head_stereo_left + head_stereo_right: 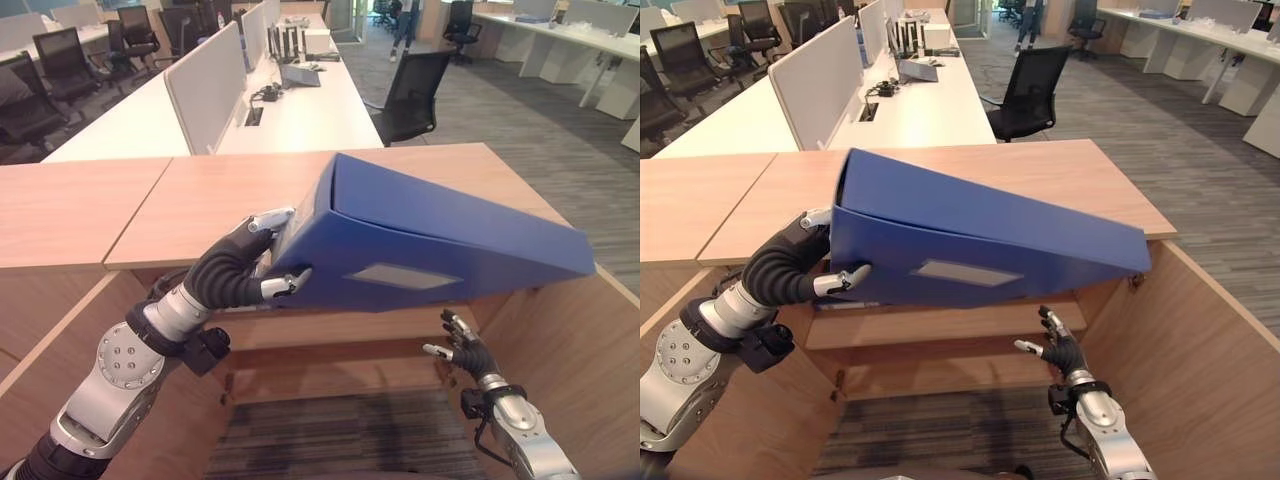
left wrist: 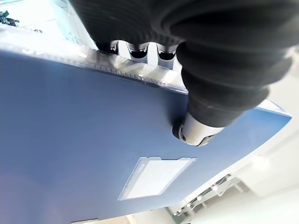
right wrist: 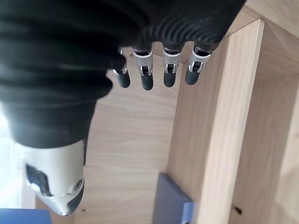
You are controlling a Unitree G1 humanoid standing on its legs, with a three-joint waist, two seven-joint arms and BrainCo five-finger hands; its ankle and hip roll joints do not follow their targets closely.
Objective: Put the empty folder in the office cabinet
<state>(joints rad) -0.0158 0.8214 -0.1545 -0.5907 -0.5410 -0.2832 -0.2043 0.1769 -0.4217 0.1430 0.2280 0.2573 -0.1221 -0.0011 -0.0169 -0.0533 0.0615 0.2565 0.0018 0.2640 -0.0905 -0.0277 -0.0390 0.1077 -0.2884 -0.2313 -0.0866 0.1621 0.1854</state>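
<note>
The folder (image 1: 430,240) is up in the air, a big blue binder held at its thick spine end by the left hand (image 1: 250,265), thumb (image 1: 285,287) pressed on the labelled face and fingers (image 2: 135,50) hooked over the top edge. A firm pinch, that. From the hand its long axis runs out to the robot's right and slightly down, spine nearest the hand, thin open edge pointing away toward the far side panel. It hangs tilted, labelled face toward the robot, level with the cabinet (image 1: 1200,330) top and just in front of it.

Below the folder's far end sits the right hand (image 1: 1055,345), fingers straight and relaxed, holding nothing, close to the shelf (image 1: 940,325) inside the open cabinet.

So where does the task stand? The pickup looks done; the folder is carried to the cabinet's mouth but not yet in. Left, by the look of it: bring it down below the top board, slide it onto the shelf, let go. Beyond the cabinet stand desks (image 1: 290,110) and a chair (image 1: 410,95).
</note>
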